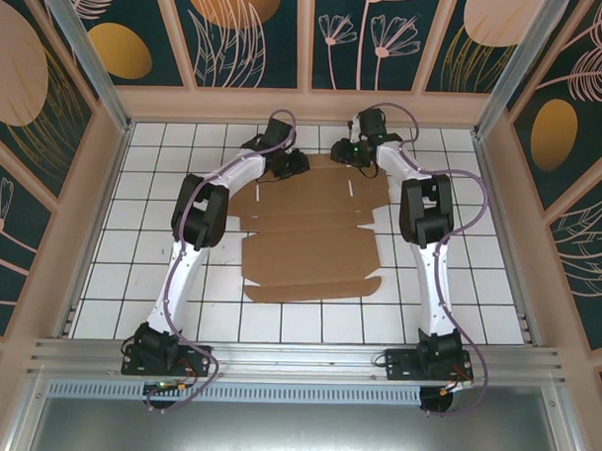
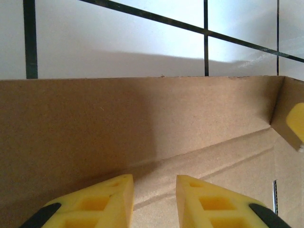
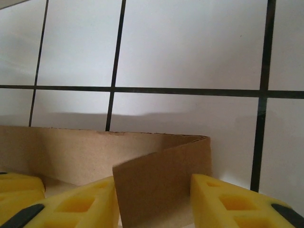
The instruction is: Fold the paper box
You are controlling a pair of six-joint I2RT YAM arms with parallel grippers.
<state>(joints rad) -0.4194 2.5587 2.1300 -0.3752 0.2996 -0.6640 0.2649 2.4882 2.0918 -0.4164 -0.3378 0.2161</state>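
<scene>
I see the paper box [image 1: 311, 236] flat bar its upper-frame flap [image 2: 133, 118]; left tool [image 2: 154, 190] apart, right tool [image 3: 153, 190] apparently loose astride a tab [image 3: 161, 166]

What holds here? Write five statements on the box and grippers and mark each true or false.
1. The box lies on a white tiled table. True.
2. The left gripper and right gripper are at the box's far edge. True.
3. The box is folded shut. False: most of it lies flat, with the far flap raised.
4. The left gripper's fingers touch each other. False: a gap separates them.
5. A side flap stands between the right gripper's fingers. True.
</scene>
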